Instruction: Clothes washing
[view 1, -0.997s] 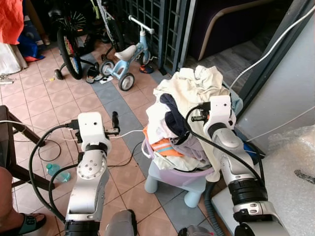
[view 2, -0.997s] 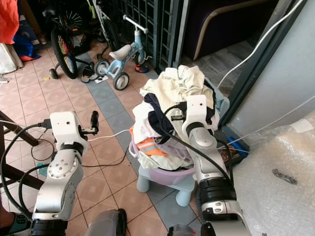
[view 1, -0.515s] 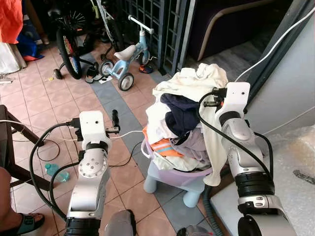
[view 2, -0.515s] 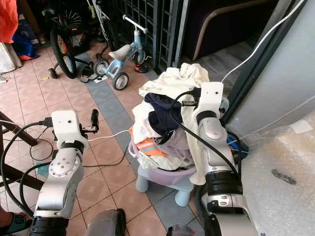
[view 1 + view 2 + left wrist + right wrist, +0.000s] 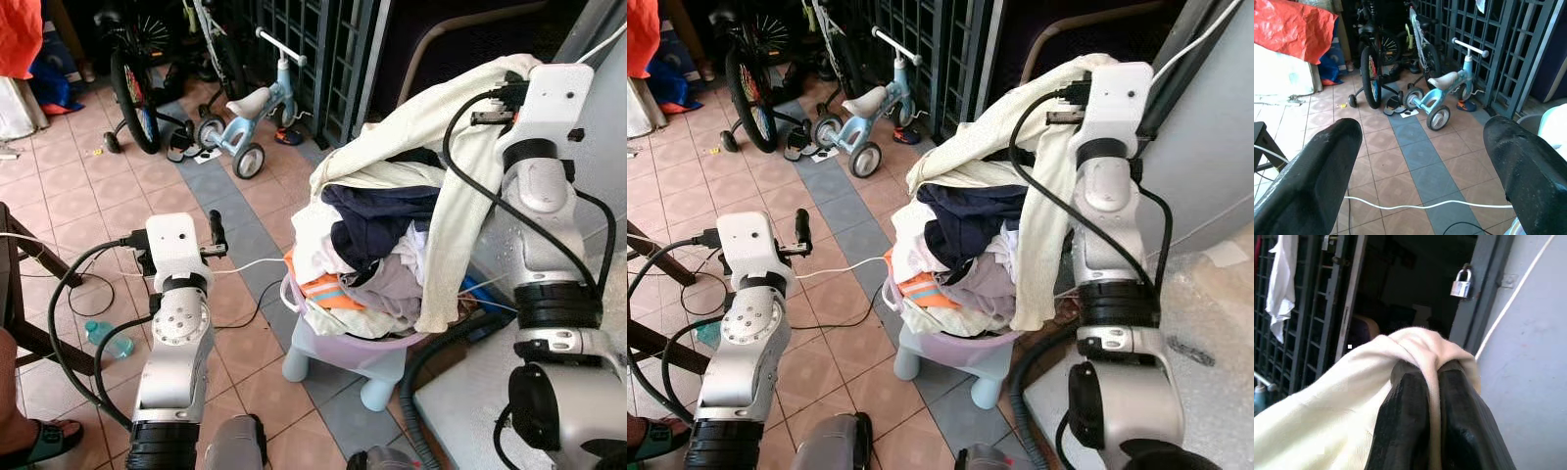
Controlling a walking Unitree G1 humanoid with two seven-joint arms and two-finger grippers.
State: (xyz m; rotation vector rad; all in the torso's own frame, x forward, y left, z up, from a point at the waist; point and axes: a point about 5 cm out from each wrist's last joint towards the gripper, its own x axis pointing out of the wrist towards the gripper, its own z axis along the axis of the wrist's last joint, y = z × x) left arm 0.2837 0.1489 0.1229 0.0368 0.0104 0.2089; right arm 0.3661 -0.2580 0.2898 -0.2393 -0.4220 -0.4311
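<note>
The left gripper (image 5: pixel 1420 161) hangs over the tiled floor (image 5: pixel 78 225), fingers (image 5: pixel 1312 171) spread wide and empty. Beyond, the purple basket (image 5: pixel 362 345) is heaped with clothes. The right gripper (image 5: pixel 1432 396) pinches the cream garment (image 5: pixel 460 196) between closed fingers (image 5: pixel 1405 416), lifted above the heap.
</note>
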